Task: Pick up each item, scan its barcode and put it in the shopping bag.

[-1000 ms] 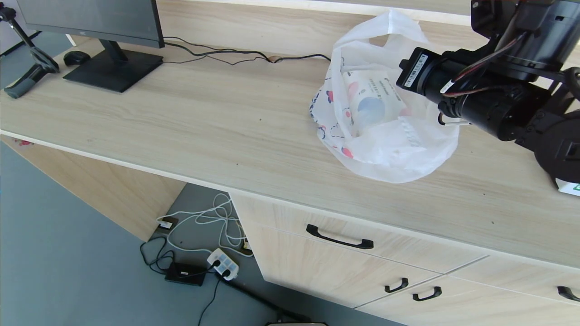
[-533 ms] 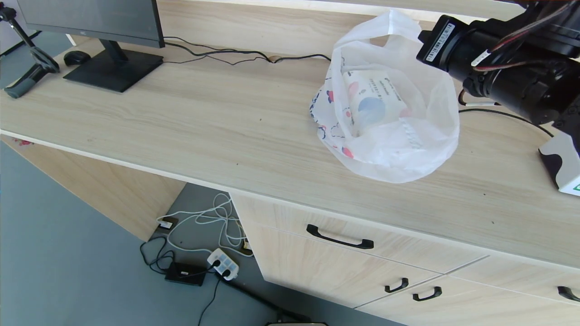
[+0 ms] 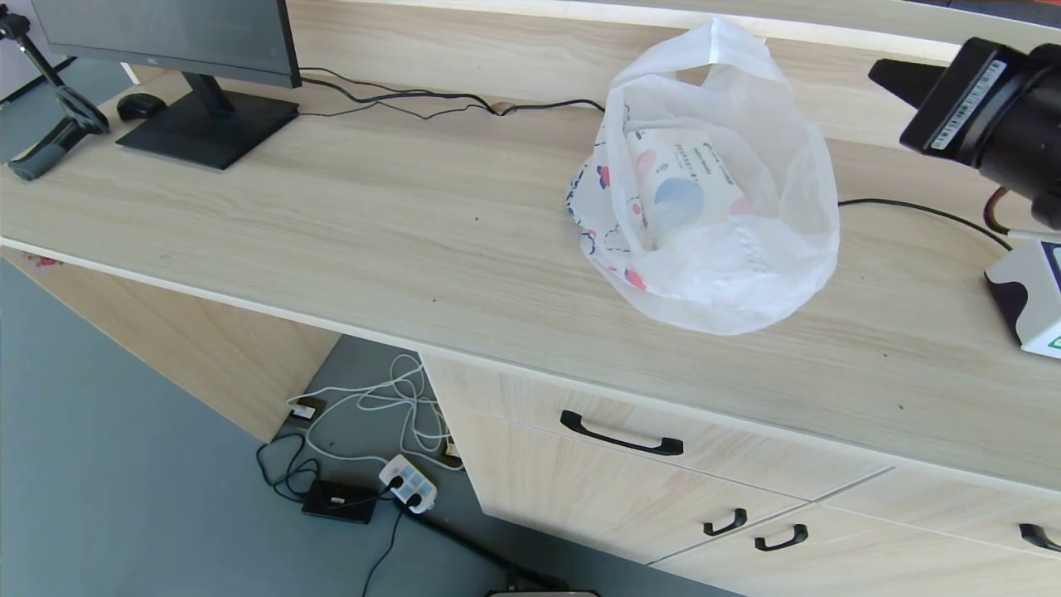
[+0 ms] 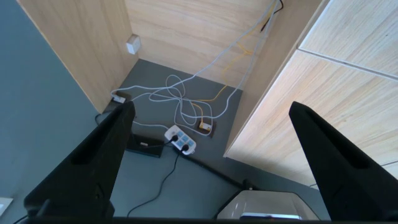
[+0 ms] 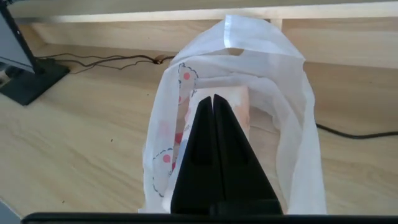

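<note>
The shopping bag (image 3: pixel 746 274), thin translucent white plastic with red and blue cartoon prints, stands open at 2 o'clock on the table (image 3: pixel 373 215). Inside it a soft white pack (image 3: pixel 684 186) leans upright. It carries a blue round patch, pink marks and lines of dark print too small to read.

The right gripper (image 5: pixel 213 102) hangs above and near the bag's mouth, its black fingers pressed together on nothing. On the right arm (image 3: pixel 995 124), at 3 o'clock, sits a white sticker with bars. The left gripper (image 4: pixel 211 162) is below table level over the floor, its fingers spread wide and empty.

The table is pale wood-grain laminate with drawers and black handles (image 3: pixel 622 435) beneath. A black monitor (image 3: pixel 166 33) stands at 10 o'clock, and a white box (image 3: pixel 1032 298) at 3 o'clock. On the grey floor (image 3: pixel 124 464) lie tangled cables and a white power strip (image 3: pixel 408 483).
</note>
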